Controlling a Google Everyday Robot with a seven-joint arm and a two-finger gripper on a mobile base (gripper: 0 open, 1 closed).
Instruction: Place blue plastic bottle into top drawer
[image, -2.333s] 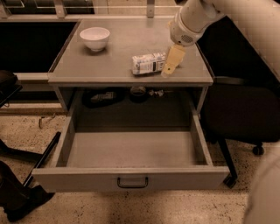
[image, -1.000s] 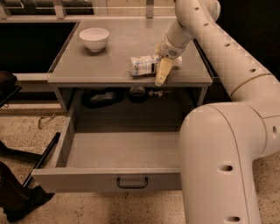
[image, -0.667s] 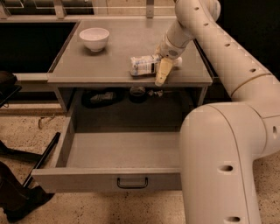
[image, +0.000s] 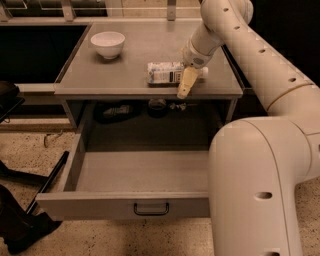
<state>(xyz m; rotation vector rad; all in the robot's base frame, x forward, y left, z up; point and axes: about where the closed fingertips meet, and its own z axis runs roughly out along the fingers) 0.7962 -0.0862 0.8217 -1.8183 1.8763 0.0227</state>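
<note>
The blue plastic bottle (image: 164, 73) lies on its side on the grey tabletop (image: 125, 75), near the front right, its cap end pointing right. My gripper (image: 185, 86) hangs down over the bottle's right end, its yellowish tip reaching the tabletop's front edge. It hides the bottle's neck. The top drawer (image: 100, 205) is pulled fully out below the tabletop, and the part of its inside that shows holds nothing. Its pull handle (image: 151, 208) is at the middle of the front panel.
A white bowl (image: 107, 43) stands at the tabletop's back left. Dark objects (image: 114, 111) lie in the cavity behind the drawer. My arm's bulky lower link (image: 260, 190) covers the drawer's right side. Black chair parts (image: 15, 235) are on the floor at left.
My gripper has moved left and toward the tabletop's front, closer over the bottle's right end. The arm's big link has come into view at right. The bottle has shifted slightly; the bowl and drawer have not moved.
</note>
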